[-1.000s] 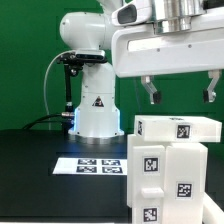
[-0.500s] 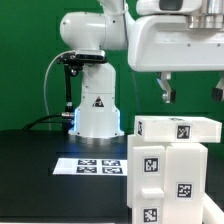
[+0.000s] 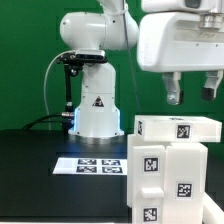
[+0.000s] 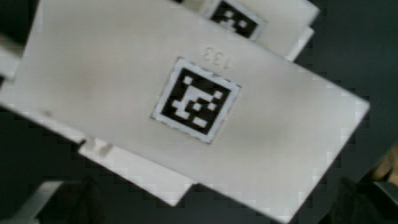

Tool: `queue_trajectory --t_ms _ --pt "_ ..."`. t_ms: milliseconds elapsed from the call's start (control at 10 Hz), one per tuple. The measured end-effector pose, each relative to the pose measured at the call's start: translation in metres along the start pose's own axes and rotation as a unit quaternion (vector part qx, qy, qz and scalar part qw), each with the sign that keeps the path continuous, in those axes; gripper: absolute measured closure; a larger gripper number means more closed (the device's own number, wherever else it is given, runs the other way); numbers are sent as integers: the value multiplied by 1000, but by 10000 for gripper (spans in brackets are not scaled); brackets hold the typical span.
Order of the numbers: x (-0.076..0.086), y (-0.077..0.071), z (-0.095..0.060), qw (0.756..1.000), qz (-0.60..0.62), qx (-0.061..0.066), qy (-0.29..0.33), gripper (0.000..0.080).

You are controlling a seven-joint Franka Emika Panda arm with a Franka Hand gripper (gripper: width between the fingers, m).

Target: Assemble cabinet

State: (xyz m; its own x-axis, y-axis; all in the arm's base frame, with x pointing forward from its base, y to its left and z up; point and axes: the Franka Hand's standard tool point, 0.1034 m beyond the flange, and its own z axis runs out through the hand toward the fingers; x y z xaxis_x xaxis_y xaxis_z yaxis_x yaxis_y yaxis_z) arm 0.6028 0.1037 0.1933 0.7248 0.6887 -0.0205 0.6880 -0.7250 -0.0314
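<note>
The white cabinet (image 3: 170,170) stands at the exterior view's lower right: stacked panels and blocks with black-and-white tags, a flat top piece (image 3: 178,127) lying across them. My gripper (image 3: 190,91) hangs open a short way above that top piece, with nothing between its fingers (image 3: 173,92). In the wrist view a tagged white cabinet panel (image 4: 196,95) fills most of the picture, tilted, with a second tagged part (image 4: 237,15) beyond it. The fingertips do not show clearly there.
The marker board (image 3: 98,165) lies flat on the black table (image 3: 40,170), to the exterior view's left of the cabinet. The arm's white base (image 3: 95,110) stands behind it, with a black post and cable (image 3: 66,80) beside it. A green backdrop closes the rear.
The gripper has shifted toward the exterior view's right and now hangs over the cabinet's top; its jaws stayed open. The cabinet has not moved.
</note>
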Motion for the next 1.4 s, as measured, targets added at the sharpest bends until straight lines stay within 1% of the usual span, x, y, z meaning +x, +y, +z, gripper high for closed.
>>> queue_trajectory --t_ms 100,500,600,700,800,900,1000,1100,1200,1300,1400 --pt "-1 1 1 998 -64 -2 -4 151" --pt "-3 4 1 987 -161 -2 -4 151" --pt "-3 6 1 977 -214 -7 -5 151" --pt "-1 8 1 955 -295 -27 -4 151" --pt "-2 8 3 938 -346 -29 -10 151" --pt "-3 9 4 923 -383 -28 -13 151" --pt "-5 11 8 901 -434 -26 -18 151" --pt "-8 14 11 883 -467 -25 -24 151" --pt "-10 15 14 873 -486 -23 -27 151" --pt "-14 15 19 869 -493 -19 -30 151" --pt "-18 13 22 881 -471 -16 -31 151"
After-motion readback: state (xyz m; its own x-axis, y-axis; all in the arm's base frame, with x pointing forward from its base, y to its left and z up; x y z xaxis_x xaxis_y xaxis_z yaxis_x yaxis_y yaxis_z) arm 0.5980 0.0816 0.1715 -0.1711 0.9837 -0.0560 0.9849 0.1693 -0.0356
